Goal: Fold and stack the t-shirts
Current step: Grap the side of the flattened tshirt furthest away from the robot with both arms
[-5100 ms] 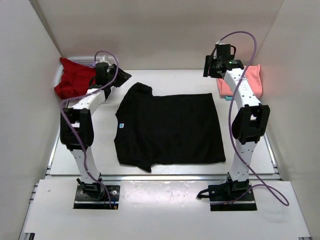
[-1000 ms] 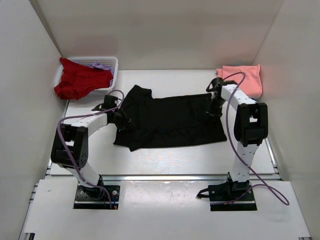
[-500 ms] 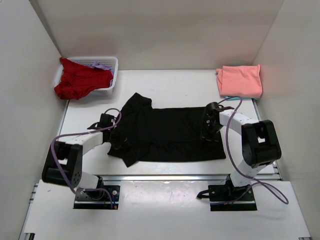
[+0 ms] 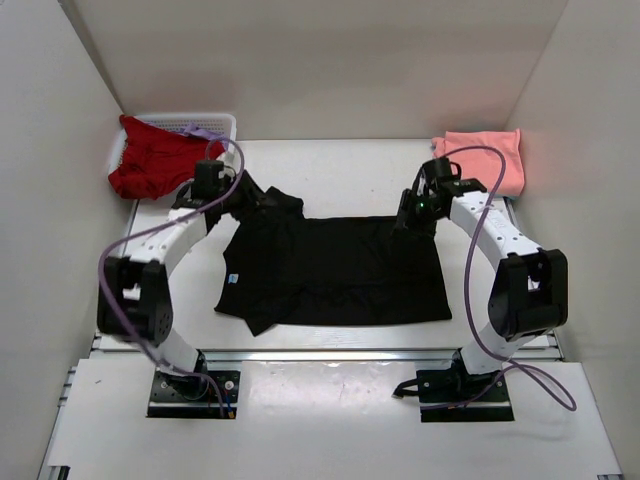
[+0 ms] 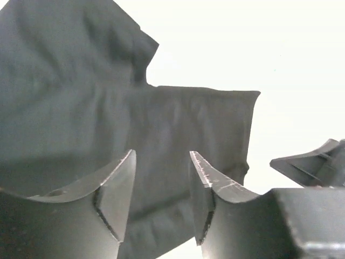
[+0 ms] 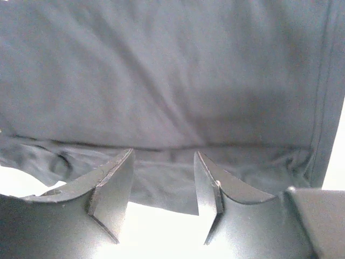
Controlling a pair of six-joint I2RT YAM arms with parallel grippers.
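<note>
Fingers of the left gripper (image 4: 245, 197) and right gripper (image 4: 408, 220) are spread wide and empty, each above its own far corner of the black shirt (image 4: 330, 270) lying long side to side on the table (image 4: 330, 165).

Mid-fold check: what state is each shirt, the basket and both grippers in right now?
Black t-shirt: lying partly folded, far-left sleeve bunched.
Red t-shirt: unfolded, draped over the basket.
Salmon-pink t-shirt: folded, far right corner.
Basket: upright, red t-shirt hanging over its rim.
Left gripper: open, empty.
Right gripper: open, empty.
</note>
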